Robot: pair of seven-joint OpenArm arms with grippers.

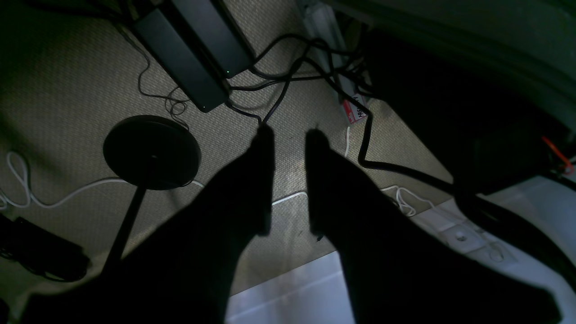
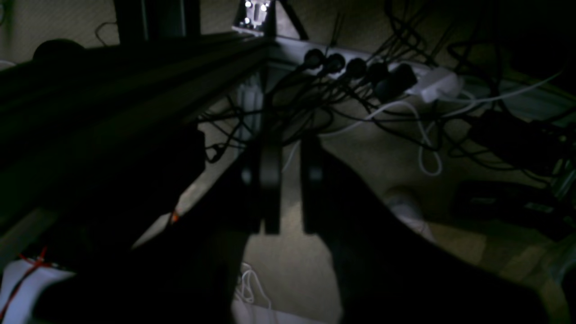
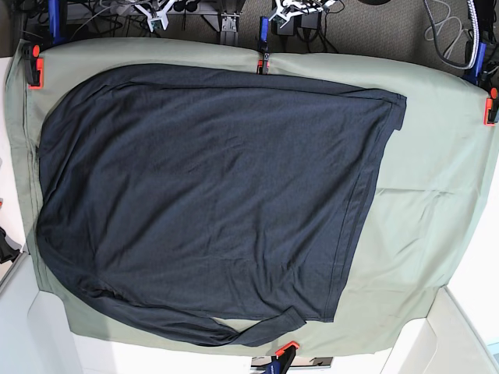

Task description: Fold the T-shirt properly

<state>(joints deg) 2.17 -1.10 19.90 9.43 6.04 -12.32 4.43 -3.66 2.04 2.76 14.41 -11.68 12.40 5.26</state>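
Pincers, two, both hanging off the table and pointing down at the floor.

Left gripper (image 1: pixel 289 135): fingers (image 1: pixel 263 180) showing as dark silhouettes in the left wrist view, standing a narrow gap apart with nothing between them. Beige carpet (image 1: pixel 67 90) is lying beneath the tips; black power bricks (image 1: pixel 193 54) are sitting beyond the tips and to their left, a round black stand base (image 1: pixel 152 152) to the left, tangled black cables (image 1: pixel 292 76) just past the tips, a white cable (image 1: pixel 288 197) crossing under the gap.

Right gripper (image 2: pixel 290 148): fingers (image 2: pixel 270 189) likewise standing slightly parted and gripping nothing. A white power strip (image 2: pixel 432 83) with black plugs is lying ahead and to the right; a dark frame beam (image 2: pixel 135 76) is running along the left side.

T-shirt (image 3: pixel 210 195): appearing in neither wrist view, so lying well apart from both pincers. In the base view it is spreading flat and dark over the olive table cloth (image 3: pixel 429 195), covering most of the cloth's left and middle. One sleeve (image 3: pixel 242 331) is folding along the near edge. Neither arm is showing in full in the base view, only parts at the top edge.

Edges and room: orange clamps (image 3: pixel 33 66) are pinning the cloth at its borders. A broad bare strip of cloth is lying open on the base view's right; on the left the shirt is reaching nearly to the cloth's edge.
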